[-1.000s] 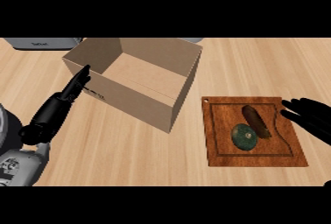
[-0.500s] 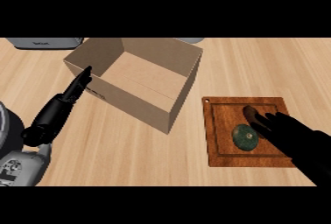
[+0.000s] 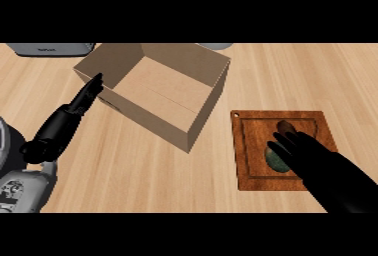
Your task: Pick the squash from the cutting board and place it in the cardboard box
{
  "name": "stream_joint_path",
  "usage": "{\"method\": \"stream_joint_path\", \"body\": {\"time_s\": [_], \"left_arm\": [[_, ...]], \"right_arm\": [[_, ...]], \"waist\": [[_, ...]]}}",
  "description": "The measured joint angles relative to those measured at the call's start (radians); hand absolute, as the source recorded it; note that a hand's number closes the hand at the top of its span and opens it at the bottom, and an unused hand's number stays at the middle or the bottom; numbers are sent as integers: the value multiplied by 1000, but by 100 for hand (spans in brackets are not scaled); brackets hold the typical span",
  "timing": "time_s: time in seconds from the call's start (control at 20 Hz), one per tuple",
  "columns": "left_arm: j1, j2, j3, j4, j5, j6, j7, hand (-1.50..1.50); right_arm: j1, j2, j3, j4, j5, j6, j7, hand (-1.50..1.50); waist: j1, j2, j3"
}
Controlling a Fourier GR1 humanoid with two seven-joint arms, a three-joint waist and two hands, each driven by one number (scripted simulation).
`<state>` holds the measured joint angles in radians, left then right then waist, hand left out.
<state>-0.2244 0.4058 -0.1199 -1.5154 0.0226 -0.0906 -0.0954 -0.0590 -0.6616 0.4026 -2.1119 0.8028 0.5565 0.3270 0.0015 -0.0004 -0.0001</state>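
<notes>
The squash lies on the wooden cutting board at the right; only a green patch of it shows by the fingers, below the dark end of a separate brown item. My right hand reaches in from the lower right and lies over the squash with its fingers stretched out, hiding most of it. The open cardboard box stands left of the board, at the upper middle, with nothing visible inside. My left hand rests by the box's left corner, fingers straight and pointing up.
A grey appliance sits at the counter's far left edge. A pale round object peeks out behind the box. Bare wooden counter lies between the box and the view's lower edge.
My right hand has moved from the board's right edge leftward over the squash and now covers most of it. The left hand and board have not moved; the box has shifted a little.
</notes>
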Motion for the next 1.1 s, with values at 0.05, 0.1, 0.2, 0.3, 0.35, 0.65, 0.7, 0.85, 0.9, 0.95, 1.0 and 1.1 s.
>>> {"method": "stream_joint_path", "body": {"time_s": [0.05,0.1,0.2,0.3,0.35,0.65,0.7,0.85,0.9,0.95,1.0,1.1], "left_arm": [[-2,-7,4,-6,-6,-3,8,0],[2,-15,8,-20,-11,-1,17,0],[-9,-26,15,-18,-24,-8,22,0],[4,-34,20,-35,-29,-21,36,0],[12,-42,20,-40,-38,-21,37,0],[12,-65,50,-25,-61,-50,10,0],[9,-65,60,-12,-61,-57,-6,0],[25,-78,67,-32,-68,-71,-1,0],[29,-78,73,-39,-71,-77,0,0],[27,-85,76,-32,-79,-78,-8,0],[13,-86,85,-18,-80,-84,-12,0],[13,-98,86,-22,-93,-81,-2,0]], "right_arm": [[-9,15,-6,8,11,8,-2,-150],[-9,32,1,18,33,4,-1,-150],[-10,64,15,51,75,-19,-12,-150],[-21,85,20,85,111,-23,-25,-150],[-11,85,14,101,127,-39,-47,-150],[-51,130,0,202,210,-35,-86,-150],[-30,128,4,203,230,-53,-95,-150],[-13,148,4,250,274,-94,-126,-150],[-25,157,-10,265,272,-87,-139,-150],[-25,159,-22,277,274,-88,-158,-150],[-21,157,-30,294,278,-100,-182,-150],[-41,172,-40,354,293,-121,-215,-150]], "waist": [[0,0,0],[0,0,0],[-1,0,0],[0,0,0],[0,0,0],[0,0,1],[-1,-1,1],[-1,-1,1],[-1,-1,1],[-1,-1,1],[-2,-1,1],[0,-1,1]]}}
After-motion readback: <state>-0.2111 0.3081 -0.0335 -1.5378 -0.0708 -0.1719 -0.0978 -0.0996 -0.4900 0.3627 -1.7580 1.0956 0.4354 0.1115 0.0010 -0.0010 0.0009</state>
